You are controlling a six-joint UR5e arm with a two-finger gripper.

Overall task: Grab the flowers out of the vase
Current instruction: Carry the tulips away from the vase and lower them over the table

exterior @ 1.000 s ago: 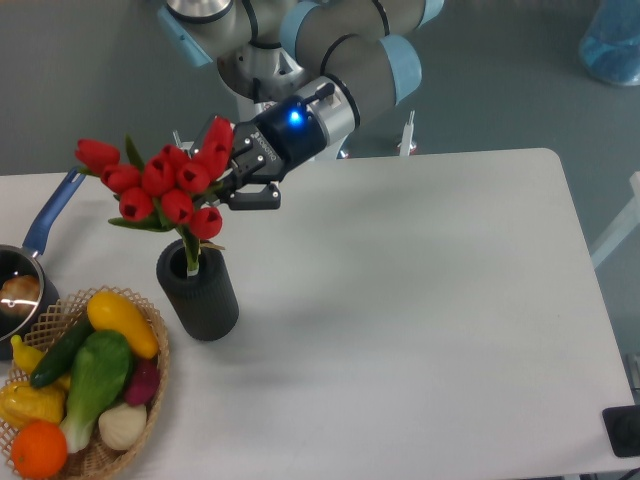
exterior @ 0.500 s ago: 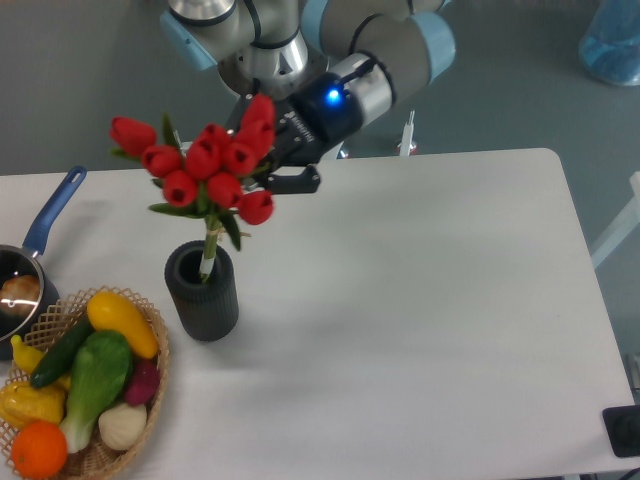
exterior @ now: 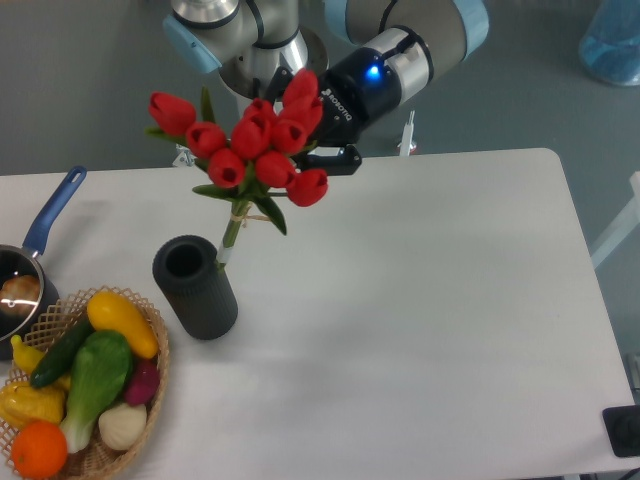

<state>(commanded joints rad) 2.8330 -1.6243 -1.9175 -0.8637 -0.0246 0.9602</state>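
We hold the bunch of red tulip buds with green leaves in closed fingers, stem tips just right of the matte black ribbed cylindrical vase on the white worktop, seemingly clear of its mouth.

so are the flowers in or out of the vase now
Out. The flowers hang tilted from the pincer, stem ends beside the vase rim, and its dark mouth shows empty.
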